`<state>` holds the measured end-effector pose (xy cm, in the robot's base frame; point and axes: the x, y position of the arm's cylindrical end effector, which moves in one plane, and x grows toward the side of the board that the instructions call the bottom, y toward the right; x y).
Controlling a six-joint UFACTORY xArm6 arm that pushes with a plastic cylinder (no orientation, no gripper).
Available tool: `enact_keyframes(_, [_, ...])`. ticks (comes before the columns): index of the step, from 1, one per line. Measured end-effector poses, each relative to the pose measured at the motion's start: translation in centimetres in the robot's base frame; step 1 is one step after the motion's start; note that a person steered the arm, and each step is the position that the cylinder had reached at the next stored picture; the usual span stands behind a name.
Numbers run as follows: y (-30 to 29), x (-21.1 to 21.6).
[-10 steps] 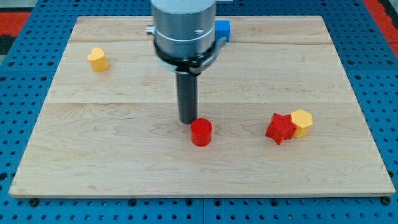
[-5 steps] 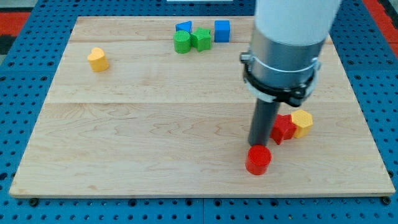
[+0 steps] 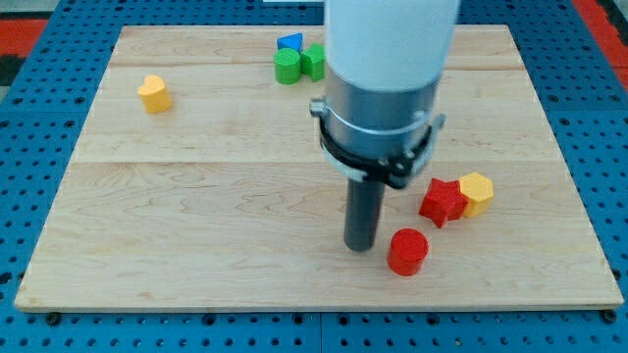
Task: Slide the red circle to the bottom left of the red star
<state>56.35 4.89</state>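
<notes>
Just to the view's right of my tip (image 3: 360,247) sits the red circle (image 3: 407,252), close beside it with a small gap. Up and to the right of that lies the red star (image 3: 442,201), touching a yellow block (image 3: 476,192). My tool is a bare rod, holding nothing. Far toward the view's top of the worktop (image 3: 196,196) sit green blocks (image 3: 298,65) and a blue block (image 3: 290,42); another yellow block (image 3: 154,93) lies upper left.

Single arm comes down from the view's top, wide white upper housing over grey metal collar with black ring, ending in straight dark rod. The rod is upright; the tip (image 3: 360,246) touches the board.
</notes>
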Motion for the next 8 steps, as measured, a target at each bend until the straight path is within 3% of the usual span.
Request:
enact_keyframes(1, [1.3,3.4])
enact_keyframes(2, [3.6,3.5])
enact_keyframes(4, [4.3,-0.5])
enact_keyframes(6, [9.4,-0.7])
enact_keyframes(7, [7.6,2.5])
enact_keyframes(8, [2.1,3.2])
